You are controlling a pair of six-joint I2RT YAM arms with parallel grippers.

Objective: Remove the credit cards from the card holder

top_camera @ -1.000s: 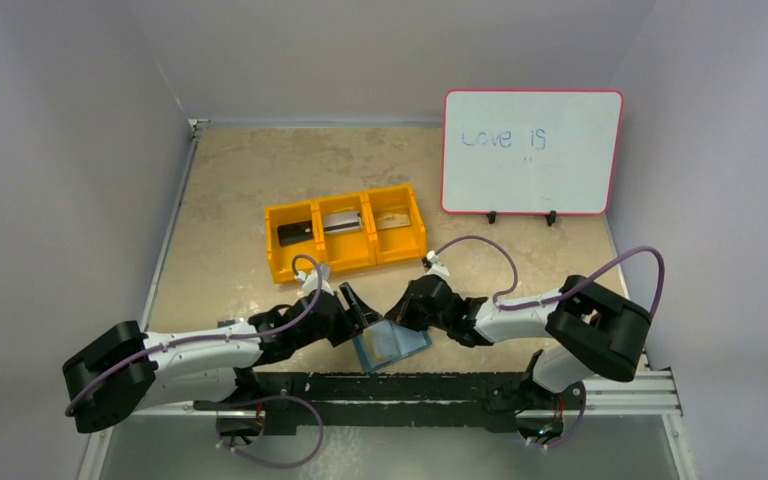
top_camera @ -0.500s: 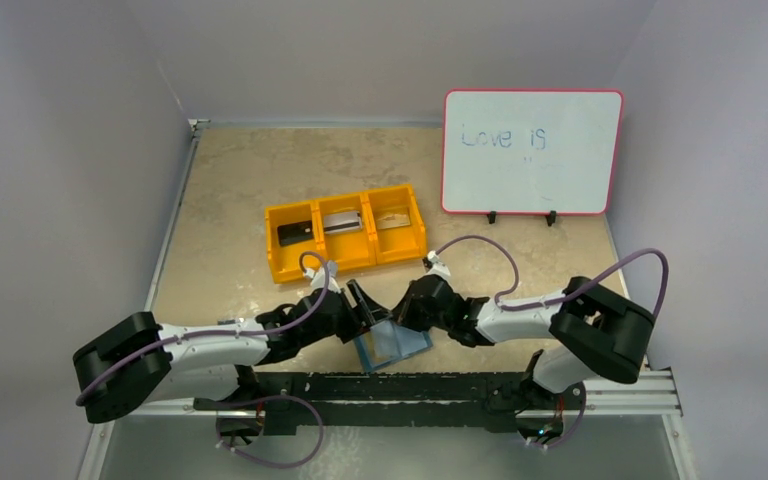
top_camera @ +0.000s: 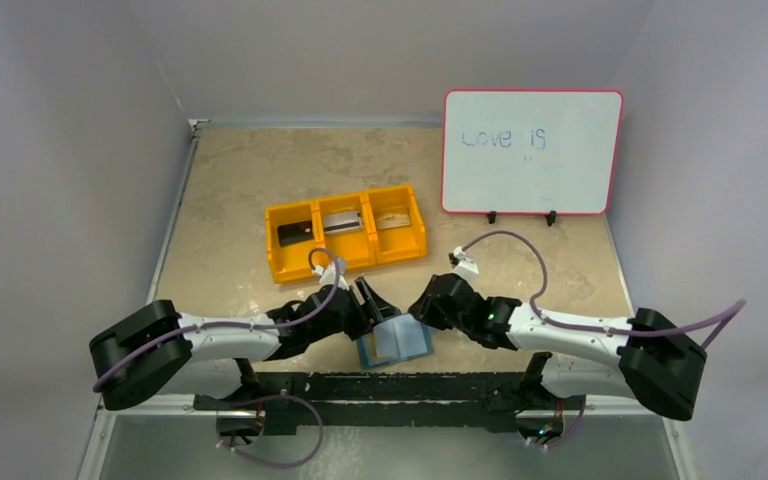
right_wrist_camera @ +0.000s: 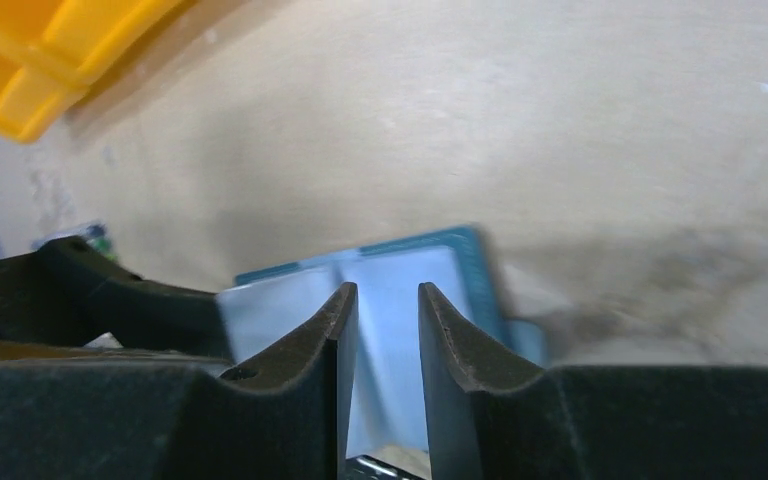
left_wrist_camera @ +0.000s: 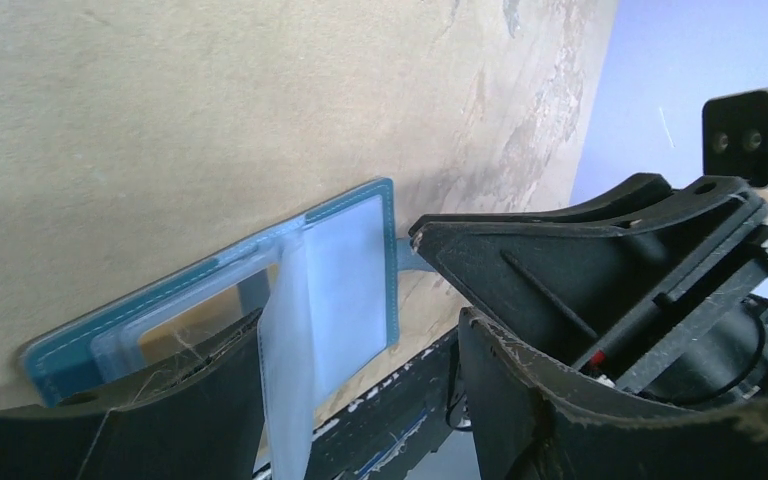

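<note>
The teal-blue card holder (top_camera: 397, 343) lies open at the table's near edge, pale blue-grey inside up. In the left wrist view (left_wrist_camera: 345, 270) a clear inner leaf stands up from it. My left gripper (top_camera: 371, 304) is open wide at the holder's left side, with one finger (left_wrist_camera: 160, 410) over its left panel. My right gripper (top_camera: 422, 309) hovers at the holder's right side with its fingers (right_wrist_camera: 445, 330) a narrow gap apart and nothing between them. Three credit cards lie in the orange bin: black (top_camera: 295, 232), silver-grey (top_camera: 341, 222) and tan (top_camera: 392, 220).
The orange three-compartment bin (top_camera: 345, 262) stands just behind the grippers and shows in the right wrist view (right_wrist_camera: 50, 50). A whiteboard (top_camera: 530, 150) stands at the back right. The black rail (top_camera: 440, 385) runs along the near edge, just below the holder.
My right arm has swung out to the right and its gripper has drawn back a little from the holder. My left gripper has moved right, closer to the holder. The holder lies flatter.
</note>
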